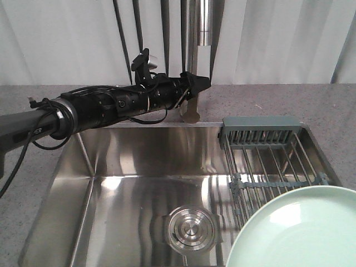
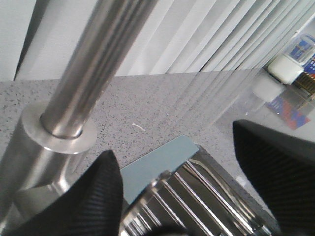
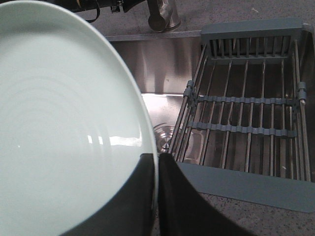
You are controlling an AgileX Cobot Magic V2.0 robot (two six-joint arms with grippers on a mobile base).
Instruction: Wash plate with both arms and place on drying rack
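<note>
The pale mint-green plate [image 1: 303, 231] hangs tilted at the lower right, over the near part of the drying rack [image 1: 267, 150]. In the right wrist view my right gripper [image 3: 156, 169] is shut on the plate [image 3: 64, 123], one black finger on each face of its rim. The wire drying rack [image 3: 246, 113] lies across the right side of the sink with nothing on it. My left arm reaches across the back of the sink, and its gripper [image 1: 199, 83] is beside the faucet. The left gripper [image 2: 171, 138] stands open and holds nothing, with the faucet pipe [image 2: 98, 64] to the left of its fingers.
The steel sink basin [image 1: 139, 183] has a round drain cover [image 1: 189, 228] in its floor. The faucet [image 1: 203, 33] rises at the back centre from the grey speckled counter [image 1: 311, 103]. A small bottle stands on the counter farther off, beyond the rack.
</note>
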